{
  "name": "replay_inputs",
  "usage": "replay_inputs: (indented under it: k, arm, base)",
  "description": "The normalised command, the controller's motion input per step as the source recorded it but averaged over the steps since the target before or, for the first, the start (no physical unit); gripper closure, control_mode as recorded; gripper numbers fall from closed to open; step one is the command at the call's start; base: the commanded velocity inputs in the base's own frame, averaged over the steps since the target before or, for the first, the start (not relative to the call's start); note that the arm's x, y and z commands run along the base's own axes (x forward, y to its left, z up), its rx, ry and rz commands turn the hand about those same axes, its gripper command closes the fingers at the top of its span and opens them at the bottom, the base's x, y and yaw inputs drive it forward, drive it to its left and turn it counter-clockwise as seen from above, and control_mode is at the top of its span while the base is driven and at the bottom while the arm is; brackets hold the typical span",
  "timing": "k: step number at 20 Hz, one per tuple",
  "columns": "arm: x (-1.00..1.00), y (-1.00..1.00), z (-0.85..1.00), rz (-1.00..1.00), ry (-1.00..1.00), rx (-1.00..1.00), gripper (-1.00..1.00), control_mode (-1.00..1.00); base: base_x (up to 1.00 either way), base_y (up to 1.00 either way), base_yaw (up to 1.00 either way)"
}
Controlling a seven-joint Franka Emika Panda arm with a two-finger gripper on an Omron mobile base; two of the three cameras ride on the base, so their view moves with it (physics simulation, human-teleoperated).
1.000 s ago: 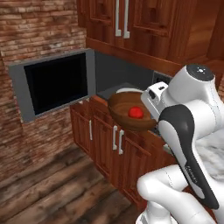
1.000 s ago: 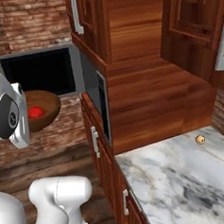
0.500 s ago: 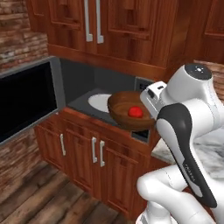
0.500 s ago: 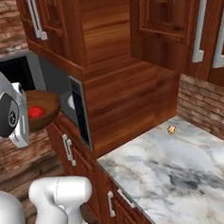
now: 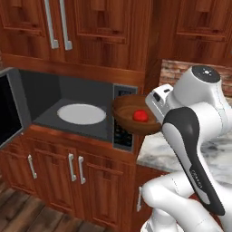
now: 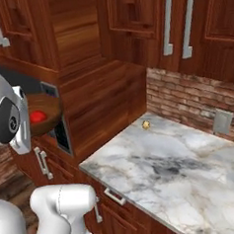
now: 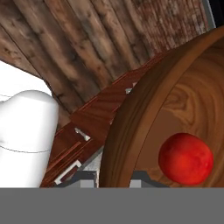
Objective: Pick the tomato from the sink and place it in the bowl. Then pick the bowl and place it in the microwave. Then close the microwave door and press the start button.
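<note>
The wide, round, dark brown wooden bowl hangs in the air in front of the built-in silver-grey microwave, held up beside the black keypad panel at the oven's right edge and not yet inside the dark cavity. The small, bright red round tomato lies loose in the bowl's hollow, and in the hand view it rests low against the curved inner wall. In that view the claw is clamped on the bowl's rim, one fingertip on each side of the wooden wall, so the hold is a pinch on the edge nearest the arm. The bowl looks stiff and fairly light, and its smooth wood could slip between the pads; because it is carried from one edge, its weight hangs off the grip and it will tend to droop away from the hand. The tomato is the risky part: it is round, nothing fixes it, and the bowl is shallow, so a tilt or a jerk could roll it over the rim. The rim pinch seems sound enough, provided the bowl is kept level and moved gently. Inside the microwave the white round turntable lies bare, a flat place for the bowl's base. The microwave door stands swung open at the left, leaving the opening free.
</note>
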Motion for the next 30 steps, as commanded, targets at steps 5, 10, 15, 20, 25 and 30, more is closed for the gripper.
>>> replay_inputs:
  k: [5, 10, 15, 20, 25, 30]
  arm:
    - [0.0, 0.0, 0.0, 0.0, 0.0, 0.0, 1.0, 1.0]
    - [0.0, 0.0, 0.0, 0.0, 0.0, 0.0, 1.0, 1.0]
    - [0.0, 0.0, 0.0, 0.0, 0.0, 0.0, 1.0, 1.0]
    - [0.0, 0.0, 0.0, 0.0, 0.0, 0.0, 1.0, 1.0]
    - [0.0, 0.0, 0.0, 0.0, 0.0, 0.0, 1.0, 1.0]
    - [0.0, 0.0, 0.0, 0.0, 0.0, 0.0, 1.0, 1.0]
  base:
    - [-0.08, 0.38, -0.47]
    - [-0.37, 0.39, -0.52]
    - [-0.35, 0.42, -0.51]
    - [-0.33, 0.61, -0.43]
    - [-0.45, 1.0, -0.18]
    - [-0.55, 0.96, -0.17]
